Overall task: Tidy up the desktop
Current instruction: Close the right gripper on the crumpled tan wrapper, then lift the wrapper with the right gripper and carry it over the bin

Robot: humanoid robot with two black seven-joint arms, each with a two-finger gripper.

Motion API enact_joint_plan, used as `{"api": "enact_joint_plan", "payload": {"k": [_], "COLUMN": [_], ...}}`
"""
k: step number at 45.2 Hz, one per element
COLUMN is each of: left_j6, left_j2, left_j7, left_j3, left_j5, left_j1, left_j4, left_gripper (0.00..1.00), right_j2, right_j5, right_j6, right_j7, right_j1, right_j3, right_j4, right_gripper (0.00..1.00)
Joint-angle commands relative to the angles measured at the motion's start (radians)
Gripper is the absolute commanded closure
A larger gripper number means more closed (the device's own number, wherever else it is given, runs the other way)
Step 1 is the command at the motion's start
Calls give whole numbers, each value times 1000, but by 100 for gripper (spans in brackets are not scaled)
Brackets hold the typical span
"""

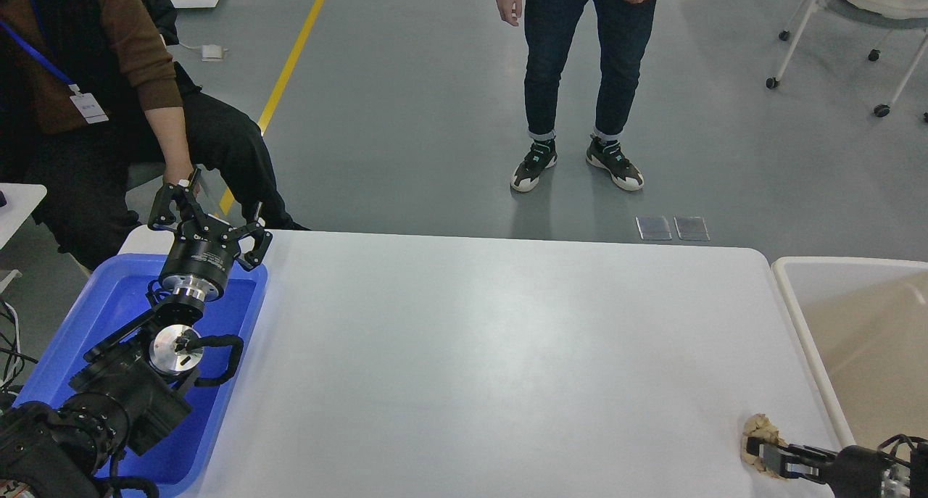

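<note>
The white desktop (493, 353) fills the middle of the head view. A crumpled brown paper wad (760, 431) lies at its front right corner. My right gripper (763, 454) comes in low from the bottom right, and its dark tip touches the wad's near side. Its two fingers cannot be told apart. My left gripper (210, 219) is open and empty, held above the far end of the blue tray (65, 324) at the left edge.
A beige-white tub (797, 309) stands just past the desktop's right edge. A seated person (109, 106) is close behind the blue tray, hand near my left gripper. Another person (580, 85) stands on the floor beyond the far edge.
</note>
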Motion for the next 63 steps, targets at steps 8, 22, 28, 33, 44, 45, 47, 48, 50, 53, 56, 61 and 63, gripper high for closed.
{"api": "enact_joint_plan", "payload": {"k": [8,22,28,33,44,45,47,48,50,53,56,61,63], "left_j6": [0,0,0,0,0,0,0,0,0,0,0,0,0], "left_j2": [0,0,0,0,0,0,0,0,0,0,0,0,0], "left_j7": [0,0,0,0,0,0,0,0,0,0,0,0,2], "left_j3": [0,0,0,0,0,0,0,0,0,0,0,0,0], "left_j5": [0,0,0,0,0,0,0,0,0,0,0,0,0], "left_j1": [0,0,0,0,0,0,0,1,0,0,0,0,0], "left_j4": [0,0,0,0,0,0,0,0,0,0,0,0,0], "left_gripper": [0,0,0,0,0,0,0,0,0,0,0,0,0], "right_j2": [-80,-171,-215,-252,-320,-324,-335,-340,-350,-360,-358,-343,-340], "right_j5": [156,250,271,311,435,446,468,478,500,523,547,598,621], "right_j6": [-2,10,13,56,182,189,205,211,223,237,245,254,255], "right_j7": [138,134,132,131,125,125,122,117,108,94,77,42,36], "right_j1": [102,303,393,477,645,657,677,688,705,722,726,722,719], "right_j3": [8,41,35,34,31,29,29,29,29,28,28,12,-5], "right_j4": [74,357,435,456,444,444,443,441,440,423,383,285,239], "right_gripper": [100,100,100,100,100,100,100,100,100,100,100,100,100]}}
